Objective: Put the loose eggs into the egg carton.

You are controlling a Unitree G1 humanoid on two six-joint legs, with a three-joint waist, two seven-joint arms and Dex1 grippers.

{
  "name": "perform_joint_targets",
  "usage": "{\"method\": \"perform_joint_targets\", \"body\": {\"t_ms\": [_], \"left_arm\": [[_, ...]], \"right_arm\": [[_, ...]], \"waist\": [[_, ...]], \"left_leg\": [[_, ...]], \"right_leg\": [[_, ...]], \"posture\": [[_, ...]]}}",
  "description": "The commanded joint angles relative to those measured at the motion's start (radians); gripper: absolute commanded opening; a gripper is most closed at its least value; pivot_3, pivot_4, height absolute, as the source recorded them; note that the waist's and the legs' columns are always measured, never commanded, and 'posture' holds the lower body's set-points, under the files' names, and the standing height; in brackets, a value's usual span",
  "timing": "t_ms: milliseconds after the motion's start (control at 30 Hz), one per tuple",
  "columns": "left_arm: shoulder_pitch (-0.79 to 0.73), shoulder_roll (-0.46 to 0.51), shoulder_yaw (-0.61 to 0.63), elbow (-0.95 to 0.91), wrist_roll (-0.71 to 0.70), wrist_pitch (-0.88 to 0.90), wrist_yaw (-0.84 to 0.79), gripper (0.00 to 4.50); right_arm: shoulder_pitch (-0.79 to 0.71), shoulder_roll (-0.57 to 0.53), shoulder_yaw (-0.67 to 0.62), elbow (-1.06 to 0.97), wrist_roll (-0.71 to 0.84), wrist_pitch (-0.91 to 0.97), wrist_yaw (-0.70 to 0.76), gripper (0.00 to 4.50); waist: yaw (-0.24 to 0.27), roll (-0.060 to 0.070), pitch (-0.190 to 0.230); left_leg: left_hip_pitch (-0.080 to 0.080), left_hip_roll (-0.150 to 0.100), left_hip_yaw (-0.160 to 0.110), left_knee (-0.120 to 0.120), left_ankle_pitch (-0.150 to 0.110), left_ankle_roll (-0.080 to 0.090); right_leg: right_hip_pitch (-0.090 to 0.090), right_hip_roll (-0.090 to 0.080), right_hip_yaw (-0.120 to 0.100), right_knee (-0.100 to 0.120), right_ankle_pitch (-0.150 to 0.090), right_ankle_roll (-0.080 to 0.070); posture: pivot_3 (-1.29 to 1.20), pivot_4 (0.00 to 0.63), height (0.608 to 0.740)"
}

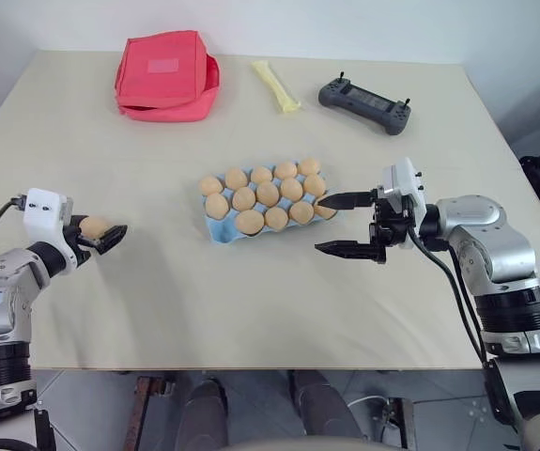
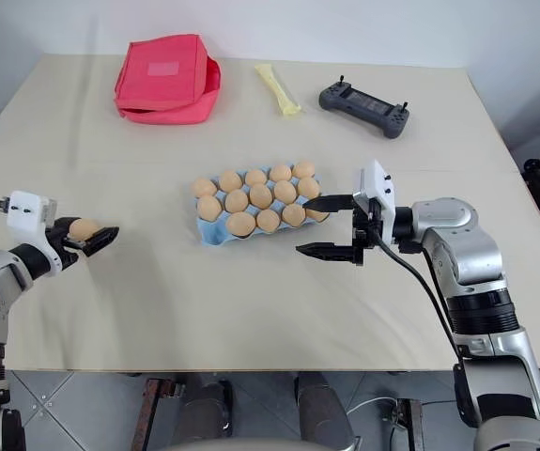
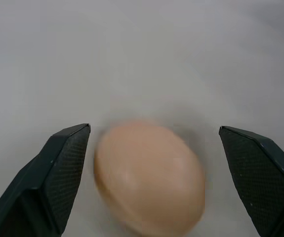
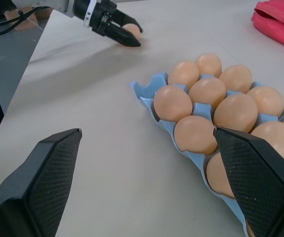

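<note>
One loose egg [image 1: 92,226], tan-orange, lies on the table at the left, and my left gripper [image 1: 110,235] straddles it. In the left wrist view the egg [image 3: 149,177] sits between the two black fingers with a gap on each side, so the jaws are open. The light blue egg carton [image 1: 221,235] stands mid-table with several eggs in its cups. My right gripper [image 1: 320,224] hangs open beside the carton's right end, holding nothing. The right wrist view shows the carton [image 4: 149,96] close by and the left gripper [image 4: 127,34] farther off.
At the back of the table lie a red fabric pouch [image 1: 166,75], a pale yellow wrapped stick [image 1: 277,86] and a black handheld controller [image 1: 364,103]. Bare tabletop stretches between the left egg and the carton. The table's front edge runs close below both arms.
</note>
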Motion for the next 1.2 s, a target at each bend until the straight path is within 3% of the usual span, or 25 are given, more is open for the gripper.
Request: {"method": "perform_joint_targets", "body": {"t_ms": [33, 200, 267, 500, 667, 867, 1133, 1200], "left_arm": [[-0.023, 0.005, 0.002, 0.003, 0.012, -0.013, 0.012, 3.89], [-0.026, 0.010, 0.005, -0.022, 0.002, -0.024, 0.001, 2.30], [-0.037, -0.015, 0.024, -0.111, -0.071, -0.047, -0.057, 2.01], [-0.052, -0.050, -0.026, -0.323, -0.207, 0.024, -0.153, 1.95], [-0.102, -0.067, -0.161, -0.365, -0.235, 0.070, -0.233, 1.95], [-0.181, -0.111, -0.304, -0.254, -0.160, -0.002, -0.306, 1.95], [-0.251, -0.161, -0.379, -0.114, -0.079, -0.110, -0.343, 1.95], [-0.271, -0.177, -0.377, -0.092, -0.064, -0.115, -0.319, 2.64]], "right_arm": [[0.000, -0.023, -0.042, -0.042, 0.020, 0.002, -0.004, 4.50], [-0.005, -0.024, -0.040, -0.034, 0.017, 0.001, -0.004, 4.50], [-0.007, -0.025, -0.041, -0.029, 0.015, -0.003, -0.003, 4.50], [-0.001, -0.023, -0.043, -0.031, 0.014, -0.009, -0.009, 4.50], [0.028, -0.027, -0.059, -0.057, 0.019, -0.005, -0.027, 4.50], [0.059, -0.032, -0.074, -0.086, 0.021, 0.000, -0.050, 4.50], [0.090, -0.042, -0.088, -0.119, 0.026, 0.007, -0.075, 4.50], [0.097, -0.043, -0.092, -0.129, 0.029, 0.011, -0.080, 4.50]], "waist": [[0.001, 0.000, 0.000], [0.001, 0.000, 0.000], [0.002, 0.000, 0.000], [0.006, 0.000, 0.000], [0.003, 0.000, 0.000], [0.003, 0.000, 0.000], [0.004, 0.000, 0.000], [0.006, 0.000, 0.000]], "left_leg": [[0.000, 0.000, 0.000, 0.000, 0.000, 0.000], [0.000, 0.000, 0.000, 0.001, 0.000, 0.000], [0.000, 0.000, 0.000, 0.001, 0.000, 0.000], [-0.001, 0.000, 0.000, 0.001, 0.000, 0.000], [0.000, 0.000, 0.000, 0.002, 0.001, 0.001], [0.000, 0.000, -0.001, 0.002, 0.001, 0.001], [0.000, 0.000, -0.001, 0.002, 0.001, 0.001], [-0.001, 0.000, -0.001, 0.002, 0.001, 0.001]], "right_leg": [[0.000, 0.000, 0.000, 0.000, 0.000, 0.000], [0.000, 0.000, 0.000, 0.001, 0.000, 0.001], [0.000, 0.000, 0.000, 0.001, 0.000, 0.001], [0.000, 0.000, 0.000, 0.000, 0.000, 0.001], [0.001, 0.000, 0.000, 0.001, 0.001, 0.001], [0.001, 0.000, 0.000, 0.000, 0.001, 0.002], [0.001, 0.001, 0.000, 0.000, 0.001, 0.002], [0.001, 0.000, 0.000, 0.000, 0.001, 0.002]], "posture": [[0.00, 0.150, 0.740], [0.00, 0.150, 0.740], [0.00, 0.150, 0.740], [0.00, 0.150, 0.740], [0.00, 0.150, 0.740], [0.00, 0.150, 0.740], [0.00, 0.150, 0.740], [0.00, 0.150, 0.740]]}}
